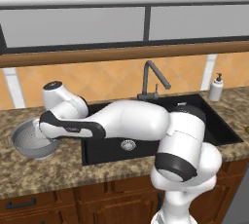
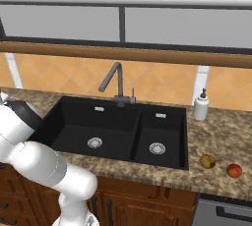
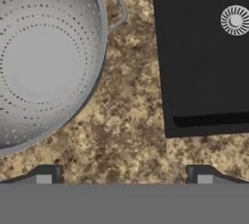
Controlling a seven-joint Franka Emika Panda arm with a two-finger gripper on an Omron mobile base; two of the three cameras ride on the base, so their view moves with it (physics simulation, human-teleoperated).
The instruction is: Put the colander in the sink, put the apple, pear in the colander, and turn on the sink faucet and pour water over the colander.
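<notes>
The round grey perforated metal colander (image 3: pixel 41 57) sits empty on the speckled granite counter (image 3: pixel 131 121), beside the black double-basin sink (image 3: pixel 199 72); jaws spread wide, released.

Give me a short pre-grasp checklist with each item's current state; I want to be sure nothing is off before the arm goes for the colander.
1. Gripper open: ok, fingertips stand wide apart.
2. Gripper lined up with the colander rim: not ok, the rim lies off to one side in the hand view, with bare counter between the tips.
3. Colander upright and empty: ok.
4. Sink free to receive it: ok, both basins hold nothing.
5. Apple and pear waiting on the counter at the sink's other side: ok.
6. Sink faucet off: ok, no stream visible.
</notes>
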